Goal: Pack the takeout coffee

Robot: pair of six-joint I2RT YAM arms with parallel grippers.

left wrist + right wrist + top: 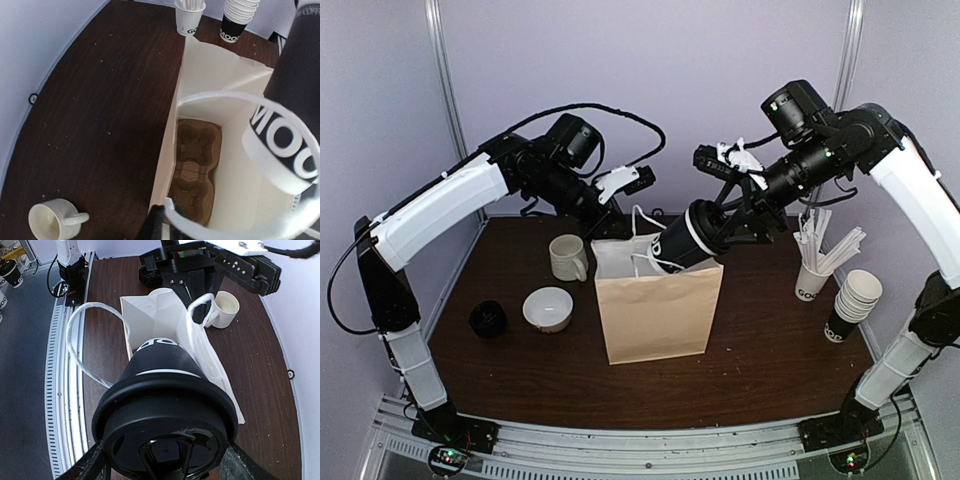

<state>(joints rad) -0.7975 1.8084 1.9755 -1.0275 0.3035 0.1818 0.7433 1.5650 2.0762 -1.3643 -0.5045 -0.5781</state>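
Note:
The takeout coffee (688, 243), a black cup with a black dome lid (167, 432), hangs tilted with its base in the mouth of the tan paper bag (655, 310). My right gripper (722, 228) is shut on it near the lid, one finger (82, 467) on each side. My left gripper (617, 222) sits at the bag's back rim and is shut on the rim by the white handle (235, 96). In the left wrist view its fingertips (159, 222) pinch the bag wall. A brown cup carrier (197, 170) lies on the bag's floor, below the cup's base (285, 150).
A cream mug (567, 257), a white bowl (548, 308) and a small black object (488, 318) sit left of the bag. At the right stand a white cup of stirrers (812, 280) and a stack of paper cups (850, 305).

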